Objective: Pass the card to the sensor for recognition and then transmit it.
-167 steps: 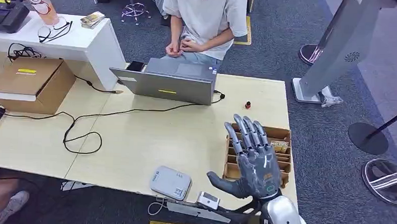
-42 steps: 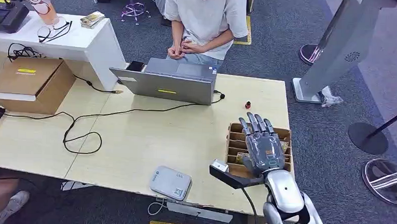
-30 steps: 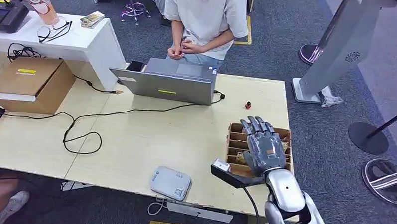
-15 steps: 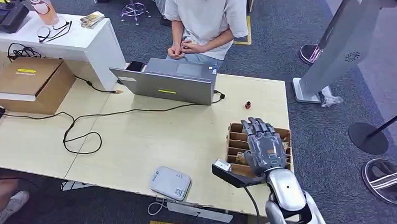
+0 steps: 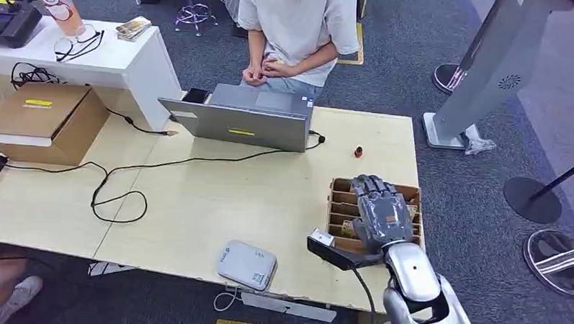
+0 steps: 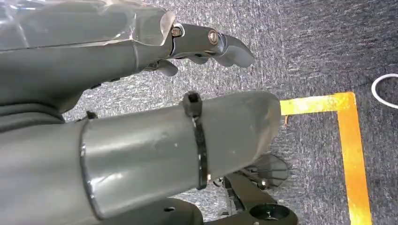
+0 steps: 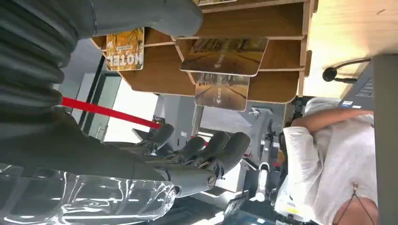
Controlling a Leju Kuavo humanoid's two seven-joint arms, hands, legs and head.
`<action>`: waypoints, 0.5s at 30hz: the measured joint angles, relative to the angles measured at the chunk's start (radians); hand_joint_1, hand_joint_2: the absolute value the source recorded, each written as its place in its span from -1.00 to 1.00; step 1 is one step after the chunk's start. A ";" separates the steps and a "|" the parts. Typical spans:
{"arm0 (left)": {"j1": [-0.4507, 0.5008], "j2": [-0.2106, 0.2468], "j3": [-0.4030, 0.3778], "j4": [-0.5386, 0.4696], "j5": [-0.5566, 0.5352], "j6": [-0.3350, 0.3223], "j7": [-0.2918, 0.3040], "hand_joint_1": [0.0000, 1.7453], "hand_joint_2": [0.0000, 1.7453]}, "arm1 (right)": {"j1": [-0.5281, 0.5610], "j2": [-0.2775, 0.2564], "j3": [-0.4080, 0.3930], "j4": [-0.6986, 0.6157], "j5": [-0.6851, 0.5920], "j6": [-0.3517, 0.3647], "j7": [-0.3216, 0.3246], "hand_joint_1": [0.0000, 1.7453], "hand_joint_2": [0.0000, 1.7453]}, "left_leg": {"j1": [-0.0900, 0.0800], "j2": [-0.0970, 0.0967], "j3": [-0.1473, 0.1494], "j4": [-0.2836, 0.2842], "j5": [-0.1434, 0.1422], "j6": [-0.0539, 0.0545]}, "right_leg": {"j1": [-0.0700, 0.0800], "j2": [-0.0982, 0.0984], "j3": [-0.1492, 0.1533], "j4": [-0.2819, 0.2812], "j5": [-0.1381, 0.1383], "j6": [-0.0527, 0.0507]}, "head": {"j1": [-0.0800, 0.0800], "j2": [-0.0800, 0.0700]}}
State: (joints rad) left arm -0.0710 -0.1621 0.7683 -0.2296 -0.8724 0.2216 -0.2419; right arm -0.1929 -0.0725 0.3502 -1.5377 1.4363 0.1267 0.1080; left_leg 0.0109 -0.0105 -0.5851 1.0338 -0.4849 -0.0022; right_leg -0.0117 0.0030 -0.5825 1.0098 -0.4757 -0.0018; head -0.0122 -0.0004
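A wooden card rack (image 5: 338, 207) stands at the table's right edge with several cards in its slots. My right hand (image 5: 383, 216) hovers directly over it, fingers bent down toward the slots and thumb close beside the palm; it holds nothing. In the right wrist view the rack (image 7: 281, 56) shows a brown card (image 7: 224, 55), a second card (image 7: 221, 91) and a yellow card (image 7: 125, 48), with my fingers (image 7: 206, 147) apart from them. The grey card sensor (image 5: 247, 263) lies near the table's front edge. My left hand (image 6: 197, 108) hangs over the carpet, holding nothing.
A laptop (image 5: 242, 121) stands at the table's far side, with a person (image 5: 296, 25) seated behind it. A black cable (image 5: 117, 192) loops across the left of the table by a cardboard box (image 5: 44, 117). A small red object (image 5: 358, 151) lies beyond the rack.
My right hand has sunk lower onto the card rack and its fingers have bent further down toward the slots. Nothing else has moved.
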 joint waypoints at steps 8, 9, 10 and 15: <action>0.000 0.000 0.000 0.000 0.000 0.000 0.000 -1.00 -1.00 | -0.011 0.000 0.000 0.021 -0.003 0.003 0.007 -0.34 1.00 | 0.000 0.000 0.000 0.000 0.000 0.000 | 0.000 0.000 0.000 0.000 0.000 0.000 | 0.000 0.000; 0.000 0.000 0.000 0.000 -0.001 0.000 0.000 -1.00 -1.00 | -0.011 0.000 0.000 0.022 -0.004 0.003 0.007 -0.36 1.00 | 0.000 0.000 0.000 0.000 0.000 0.000 | 0.000 0.000 0.000 0.000 0.000 0.000 | 0.000 0.000; 0.000 0.000 0.000 0.000 -0.001 0.000 0.001 -1.00 -1.00 | -0.011 0.000 0.000 0.024 -0.004 0.003 0.007 -0.36 1.00 | 0.000 0.000 0.000 0.000 0.000 0.000 | 0.000 0.000 0.000 0.000 0.000 0.000 | 0.000 0.000; 0.000 0.000 0.000 0.000 -0.001 0.000 0.001 -1.00 -1.00 | -0.012 0.000 0.000 0.035 -0.005 0.005 0.010 -0.32 1.00 | 0.000 0.000 0.000 0.000 0.000 0.000 | 0.000 0.000 0.000 0.000 0.000 0.000 | 0.000 0.000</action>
State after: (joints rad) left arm -0.0710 -0.1621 0.7683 -0.2296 -0.8736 0.2216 -0.2411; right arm -0.2051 -0.0725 0.3502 -1.5030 1.4313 0.1320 0.1183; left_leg 0.0109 -0.0105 -0.5851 1.0339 -0.4849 -0.0022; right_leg -0.0118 0.0030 -0.5825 1.0098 -0.4756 -0.0018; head -0.0122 -0.0004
